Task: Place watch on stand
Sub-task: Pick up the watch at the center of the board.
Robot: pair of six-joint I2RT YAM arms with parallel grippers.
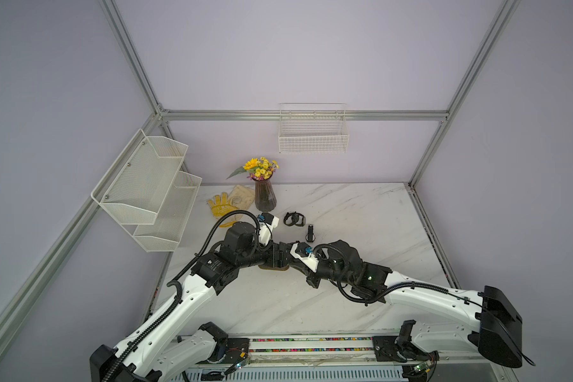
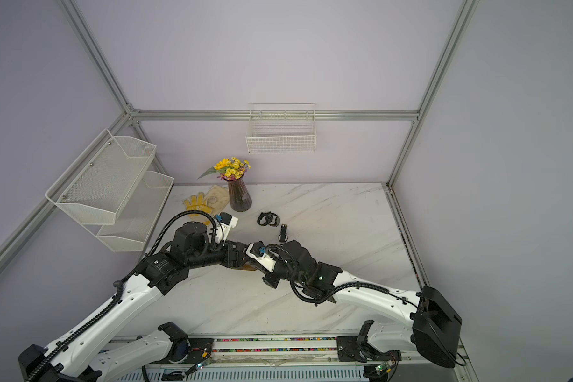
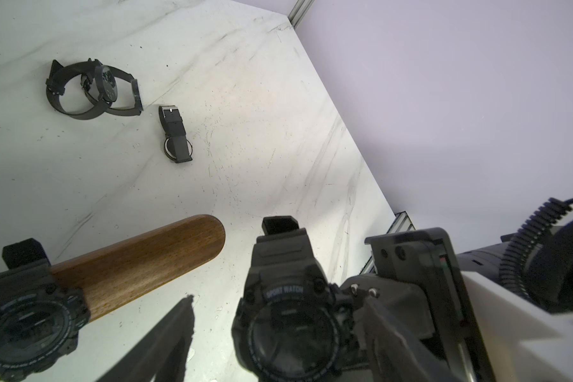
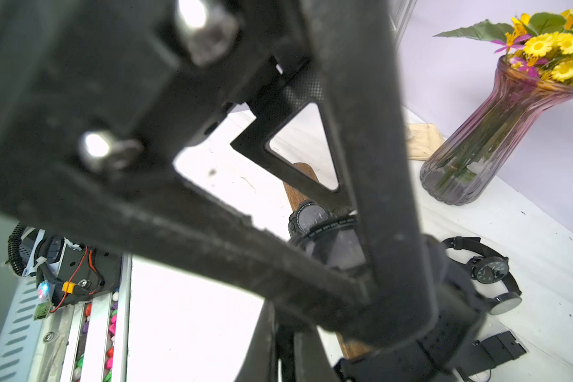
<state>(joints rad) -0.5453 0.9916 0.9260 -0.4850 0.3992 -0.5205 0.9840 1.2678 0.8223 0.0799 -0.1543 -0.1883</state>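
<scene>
The right tool [image 4: 387, 307] is clamped shut on the strap of a black sport watch [image 3: 285, 317]. It holds the watch just beyond the free rounded end of the stand [image 3: 139, 261], not on the bar. The left tool [image 3: 278, 299] has its jaws apart on either side of that watch, with one finger [image 3: 176, 330] clear of the case. A matching watch [image 3: 24, 317] already sits around the bar further along. On the marble counter [image 3: 245, 165] beyond lie two tangled watches [image 3: 93, 89] and a slim watch [image 3: 176, 135], well apart from the stand.
</scene>
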